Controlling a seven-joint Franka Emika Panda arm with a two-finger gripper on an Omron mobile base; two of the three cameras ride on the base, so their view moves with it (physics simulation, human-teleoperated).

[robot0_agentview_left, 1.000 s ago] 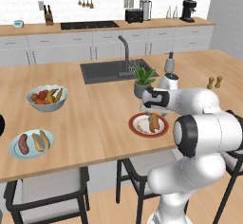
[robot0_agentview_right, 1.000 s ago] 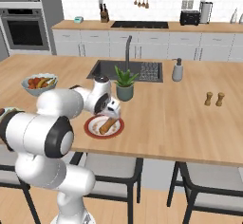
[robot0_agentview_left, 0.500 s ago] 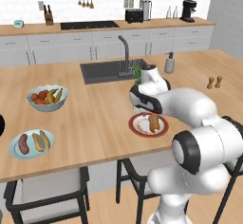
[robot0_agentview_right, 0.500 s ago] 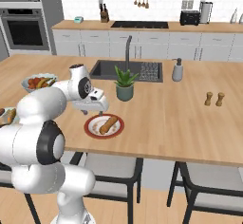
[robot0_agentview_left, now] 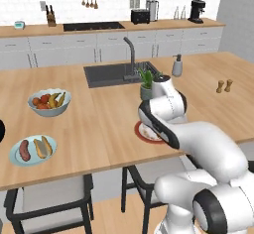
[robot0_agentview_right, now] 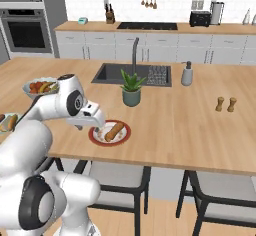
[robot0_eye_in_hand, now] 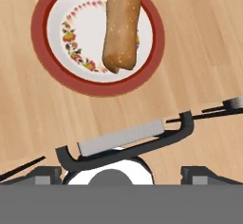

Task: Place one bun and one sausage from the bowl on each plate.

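The white plate with a red rim [robot0_eye_in_hand: 52,52] holds one brown bun [robot0_eye_in_hand: 121,28], and I see no sausage on it. My gripper [robot0_eye_in_hand: 123,173] hangs above the counter just on the near side of that plate, open with nothing between its tips. From the right base the gripper [robot0_agentview_right: 96,125] sits at the left rim of that plate [robot0_agentview_right: 122,137]. The pale blue plate [robot0_agentview_left: 15,161] at the near left carries a sausage [robot0_agentview_left: 24,150] and a bun [robot0_agentview_left: 42,146]. Only a sliver of the black bowl [robot0_agentview_left: 1,130] shows at the left edge.
A white bowl of fruit [robot0_agentview_left: 49,101] stands left of the sink [robot0_agentview_left: 111,74]. A potted plant [robot0_agentview_right: 131,87] is just behind the red-rimmed plate. A soap dispenser [robot0_agentview_right: 187,73] and salt and pepper shakers [robot0_agentview_right: 225,104] stand further right. Chairs [robot0_agentview_right: 117,172] line the counter's near edge.
The arm has swung left, from beside the plant to the near-left side of the red-rimmed plate. The bun stays on that plate.
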